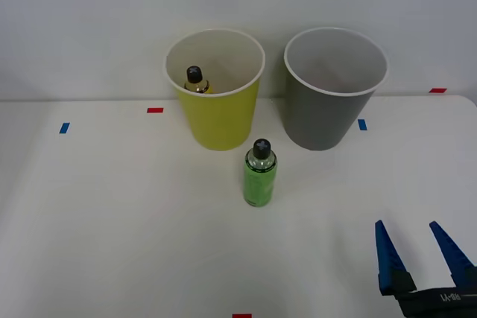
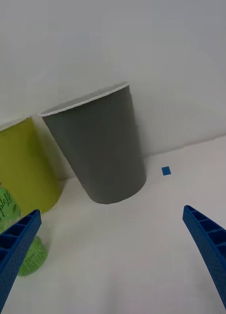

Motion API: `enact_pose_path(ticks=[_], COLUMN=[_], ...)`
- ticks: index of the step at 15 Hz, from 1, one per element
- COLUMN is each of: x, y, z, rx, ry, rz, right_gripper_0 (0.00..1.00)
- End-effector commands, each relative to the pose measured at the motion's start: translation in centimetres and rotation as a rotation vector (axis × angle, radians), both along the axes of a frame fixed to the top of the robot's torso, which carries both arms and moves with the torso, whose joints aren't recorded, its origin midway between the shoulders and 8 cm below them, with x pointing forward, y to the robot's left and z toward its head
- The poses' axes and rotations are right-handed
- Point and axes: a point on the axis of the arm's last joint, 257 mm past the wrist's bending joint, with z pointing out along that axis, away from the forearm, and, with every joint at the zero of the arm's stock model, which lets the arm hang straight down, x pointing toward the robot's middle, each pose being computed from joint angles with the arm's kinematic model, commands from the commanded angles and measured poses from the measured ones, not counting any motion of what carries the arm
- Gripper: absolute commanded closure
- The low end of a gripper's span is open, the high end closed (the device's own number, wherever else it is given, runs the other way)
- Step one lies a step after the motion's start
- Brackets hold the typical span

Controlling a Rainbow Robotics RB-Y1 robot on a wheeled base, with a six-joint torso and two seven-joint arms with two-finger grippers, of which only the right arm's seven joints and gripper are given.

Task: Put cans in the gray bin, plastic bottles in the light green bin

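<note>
A bright green plastic bottle (image 1: 259, 173) with a black cap stands upright on the white table, just in front of the gap between the two bins; its lower body (image 2: 14, 235) shows beside one of my fingers in the right wrist view. An amber bottle (image 1: 195, 81) with a black cap rests inside the light green bin (image 1: 216, 121) (image 2: 22, 167). To its right stands the gray bin (image 1: 320, 113) (image 2: 100, 147). My right gripper (image 1: 414, 234) (image 2: 110, 245) is open and holds nothing, near the table's front right, well to the right of the green bottle. No can is in view.
Small blue tape marks (image 1: 64, 128) (image 1: 362, 124) (image 2: 165, 170) and red tape marks (image 1: 155, 110) (image 1: 437, 90) (image 1: 241, 316) lie on the table. A plain white wall rises behind the bins.
</note>
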Motion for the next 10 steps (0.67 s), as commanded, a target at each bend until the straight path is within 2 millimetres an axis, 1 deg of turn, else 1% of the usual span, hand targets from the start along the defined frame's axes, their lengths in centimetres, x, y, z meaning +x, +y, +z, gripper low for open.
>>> enact_pose_path(ticks=[1,6,8,10], x=[-1.1,-2.1,-2.4,-2.7], y=[0.8,0.9,1.0,1.0], z=[-1.4,-2.7,-2.7,-3.0], rx=[0.123,0.256,0.290,0.281], ry=[-0.020,-0.003,0.009,0.022], rz=[0.096,0.176,0.201,0.210], right_gripper_0=[0.00,0.00,0.00,0.00])
